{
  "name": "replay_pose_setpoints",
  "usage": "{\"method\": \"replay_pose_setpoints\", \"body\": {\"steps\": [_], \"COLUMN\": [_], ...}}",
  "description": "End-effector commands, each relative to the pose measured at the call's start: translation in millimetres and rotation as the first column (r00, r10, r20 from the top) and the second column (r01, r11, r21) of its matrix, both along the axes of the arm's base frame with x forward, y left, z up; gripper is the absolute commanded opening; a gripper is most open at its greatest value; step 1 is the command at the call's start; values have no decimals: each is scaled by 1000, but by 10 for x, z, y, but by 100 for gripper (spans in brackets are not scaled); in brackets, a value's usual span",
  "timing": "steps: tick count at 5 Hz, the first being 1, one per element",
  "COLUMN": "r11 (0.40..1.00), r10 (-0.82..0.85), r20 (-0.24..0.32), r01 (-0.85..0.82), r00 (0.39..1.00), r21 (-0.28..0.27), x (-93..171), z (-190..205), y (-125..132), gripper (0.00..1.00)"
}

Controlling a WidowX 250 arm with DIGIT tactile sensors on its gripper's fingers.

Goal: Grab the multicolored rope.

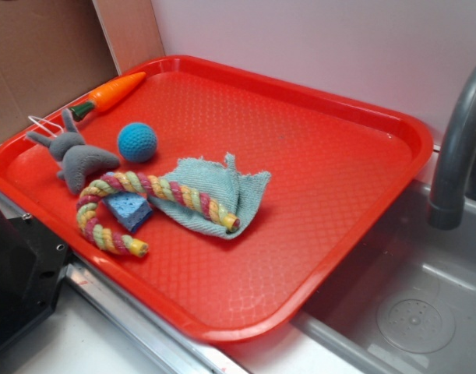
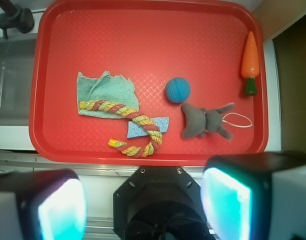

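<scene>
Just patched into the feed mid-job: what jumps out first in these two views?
The big red tray fills both views, with the toys spread across it in the wrist view. The multicolored rope curves across the teal cloth and the blue sponge, with a blue ball, grey plush and toy carrot beyond. The gripper is open, well above the tray.

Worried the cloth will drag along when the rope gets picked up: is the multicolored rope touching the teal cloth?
Touching. In the wrist view, one end of the multicolored rope lies across the teal cloth's lower edge; the exterior view shows the same overlap.
</scene>
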State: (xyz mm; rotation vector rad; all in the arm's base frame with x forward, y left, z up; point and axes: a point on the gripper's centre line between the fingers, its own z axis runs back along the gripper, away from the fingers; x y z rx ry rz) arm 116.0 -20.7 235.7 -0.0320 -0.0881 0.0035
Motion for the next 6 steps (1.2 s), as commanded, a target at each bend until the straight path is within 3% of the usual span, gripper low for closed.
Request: {"method": "replay_pose_setpoints", "body": {"steps": [1, 4, 6], "r11": [1000, 958, 897], "r10": [0, -279, -431], "r20": [0, 101, 77], "r01": [0, 284, 436], "r00": [1000, 955, 899], "r21": [0, -36, -76], "x": [0, 425, 525], "z": [0, -627, -1186], "y": [0, 171, 115], "gripper": [100, 100, 100]}}
